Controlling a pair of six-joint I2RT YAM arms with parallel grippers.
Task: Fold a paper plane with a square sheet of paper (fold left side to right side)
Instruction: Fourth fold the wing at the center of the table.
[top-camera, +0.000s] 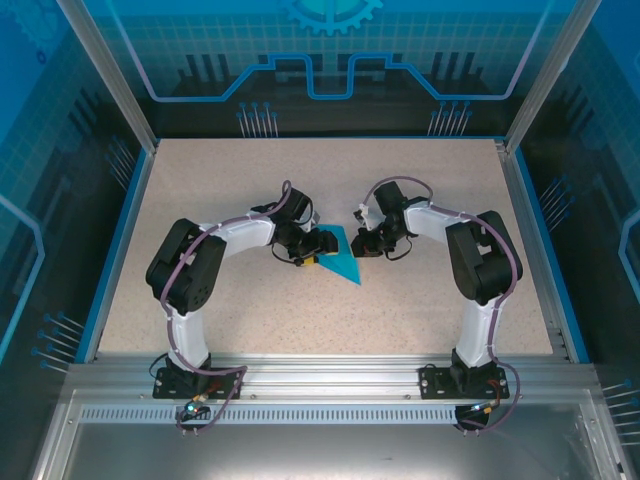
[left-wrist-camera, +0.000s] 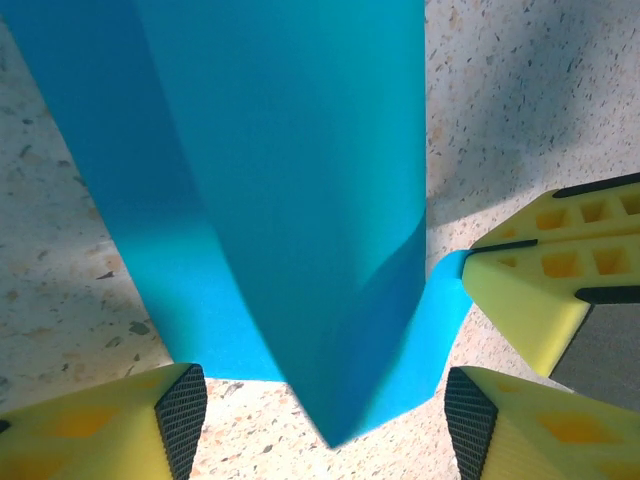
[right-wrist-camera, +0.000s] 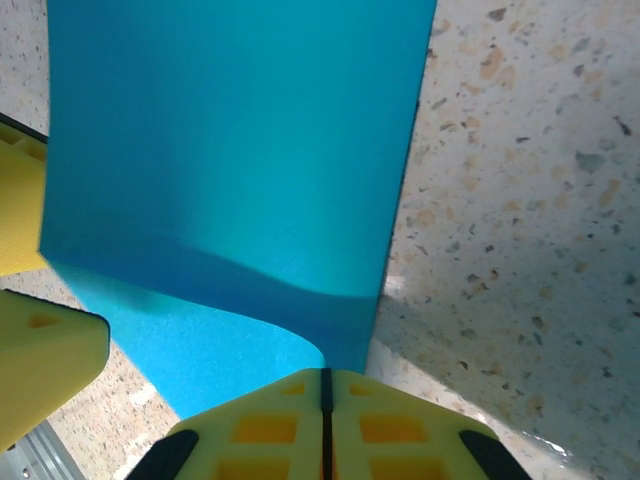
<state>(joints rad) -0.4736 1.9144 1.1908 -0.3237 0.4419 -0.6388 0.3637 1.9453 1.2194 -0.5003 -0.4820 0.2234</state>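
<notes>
– Jaws first: how do the right jaws stand?
– Clenched on a corner of the square sheet of paper (right-wrist-camera: 230, 150), fingers (right-wrist-camera: 290, 395) pressed together.
– Left jaws?
– Released; fingers (left-wrist-camera: 100, 410) apart, the sheet's raised pointed fold between them.
– And the sheet itself?
– Mid-worktop (top-camera: 420, 310), left jaws at its nine o'clock, right jaws at two o'clock

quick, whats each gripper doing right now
left gripper: open, fingers either side of the thin teal-blue square sheet of paper, not gripping it.
right gripper: shut on the edge of that sheet.
</notes>
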